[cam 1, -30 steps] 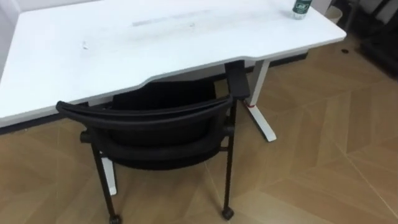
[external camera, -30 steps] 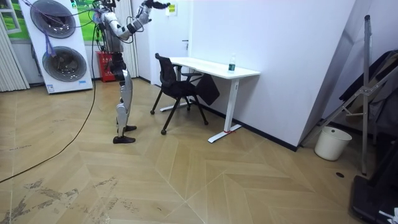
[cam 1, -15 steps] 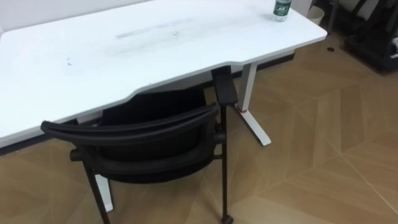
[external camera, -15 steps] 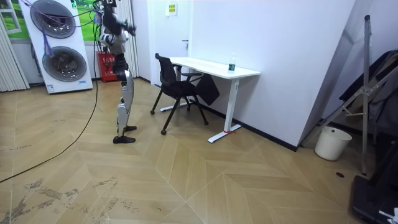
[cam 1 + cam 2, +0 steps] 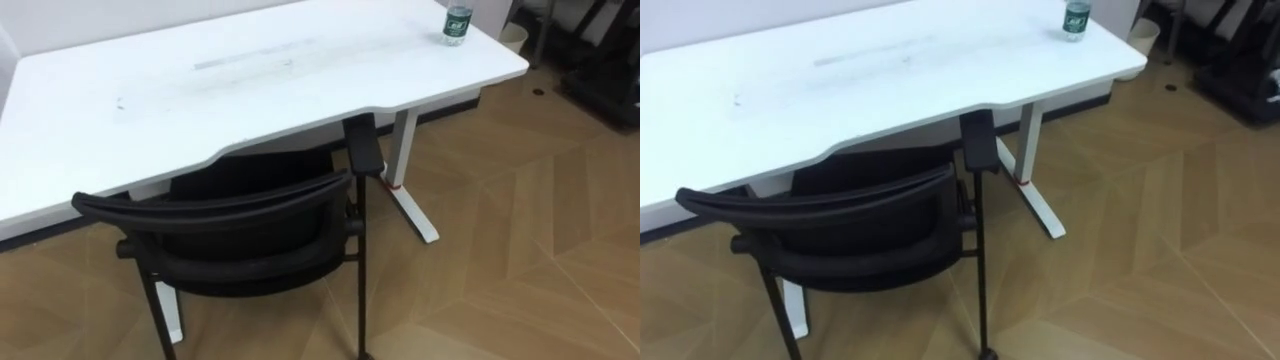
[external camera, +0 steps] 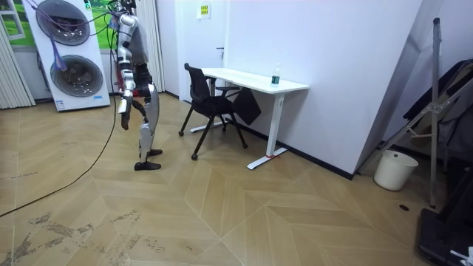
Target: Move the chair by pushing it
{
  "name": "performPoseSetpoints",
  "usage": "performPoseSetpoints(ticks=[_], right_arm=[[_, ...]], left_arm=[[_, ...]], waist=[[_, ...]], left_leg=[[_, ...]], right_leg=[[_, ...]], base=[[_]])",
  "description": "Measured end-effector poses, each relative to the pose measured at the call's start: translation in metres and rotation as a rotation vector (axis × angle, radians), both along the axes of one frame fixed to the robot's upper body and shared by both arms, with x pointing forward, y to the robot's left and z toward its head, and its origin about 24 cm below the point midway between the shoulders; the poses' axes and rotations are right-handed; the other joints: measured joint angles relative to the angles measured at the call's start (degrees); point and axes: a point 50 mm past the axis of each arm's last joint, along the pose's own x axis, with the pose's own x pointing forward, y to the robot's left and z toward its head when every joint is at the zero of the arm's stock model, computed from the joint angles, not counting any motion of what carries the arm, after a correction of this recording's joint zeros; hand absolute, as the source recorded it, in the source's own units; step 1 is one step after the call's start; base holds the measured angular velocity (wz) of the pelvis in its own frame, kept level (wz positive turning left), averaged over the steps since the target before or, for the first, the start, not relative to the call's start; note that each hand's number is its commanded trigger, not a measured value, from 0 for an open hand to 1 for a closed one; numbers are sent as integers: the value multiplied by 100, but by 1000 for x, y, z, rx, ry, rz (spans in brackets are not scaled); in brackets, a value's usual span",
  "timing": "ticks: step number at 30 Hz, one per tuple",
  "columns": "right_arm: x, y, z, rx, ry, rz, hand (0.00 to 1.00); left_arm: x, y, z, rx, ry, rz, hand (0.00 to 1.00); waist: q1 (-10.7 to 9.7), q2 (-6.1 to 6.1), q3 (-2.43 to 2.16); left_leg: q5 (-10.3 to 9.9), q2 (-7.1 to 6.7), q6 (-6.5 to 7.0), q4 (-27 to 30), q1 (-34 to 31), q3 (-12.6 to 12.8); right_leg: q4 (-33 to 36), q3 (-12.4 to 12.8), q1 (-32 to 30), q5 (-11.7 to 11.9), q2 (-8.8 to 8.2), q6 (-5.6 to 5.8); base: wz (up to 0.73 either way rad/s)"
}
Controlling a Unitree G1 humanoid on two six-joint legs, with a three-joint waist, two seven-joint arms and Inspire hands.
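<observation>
Chair [image 5: 240,235]: black, on the floor [image 5: 520,250], backrest toward the robot, seat partly under the near edge of the tabletop [image 5: 200,90]; armrest just at that edge.
Robot: stands behind the chair, well apart from it, facing the desk.
Hand [image 6: 124,118]: hangs low beside the body, touching nothing; too small to tell whether its fingers are spread or curled.
Bottle [image 5: 458,22]: upright near the far right corner of the tabletop.
Judgement: the seat's place under the tabletop fits a chair already pushed in, or one awaiting a further push.
</observation>
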Motion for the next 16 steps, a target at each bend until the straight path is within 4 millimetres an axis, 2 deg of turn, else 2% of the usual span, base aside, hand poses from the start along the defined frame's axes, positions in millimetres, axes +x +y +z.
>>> performPoseSetpoints(ticks=[3,7,9,11,15,16], right_arm=[[19,15,-12,119,-29,118,0],[53,33,-22,251,-113,278,0],[65,39,-25,299,-133,357,0],[80,47,-28,348,-144,469,0],[93,60,-30,412,-166,595,0],[94,63,-31,427,-167,617,0]], left_arm=[[13,-17,-12,-154,3,-119,0],[43,-36,-25,-303,-13,-283,0],[57,-38,-27,-333,-29,-342,0],[77,-41,-30,-352,-63,-401,0],[109,-48,-31,-373,-115,-498,0],[115,-50,-32,-387,-125,-528,0]], waist=[[-16,-2,1],[-21,-31,14],[-15,-55,31],[-22,-103,85],[-23,-157,101],[-22,-165,123]], left_leg=[[11,-7,19,-11,8,2],[21,-4,29,-23,15,2],[20,-5,24,7,9,-13],[11,-10,10,-4,-16,-28],[0,-12,-6,-35,-90,-42],[-6,-14,-13,-41,-94,-58]], right_leg=[[-1,14,4,1,0,0],[-7,-16,9,2,6,-3],[-18,-51,15,0,4,-7],[-57,-64,11,-5,8,-11],[-111,-77,-43,-1,19,-15],[-108,-88,-50,0,21,-16]], base=[[0],[1],[5],[3],[2],[0]])
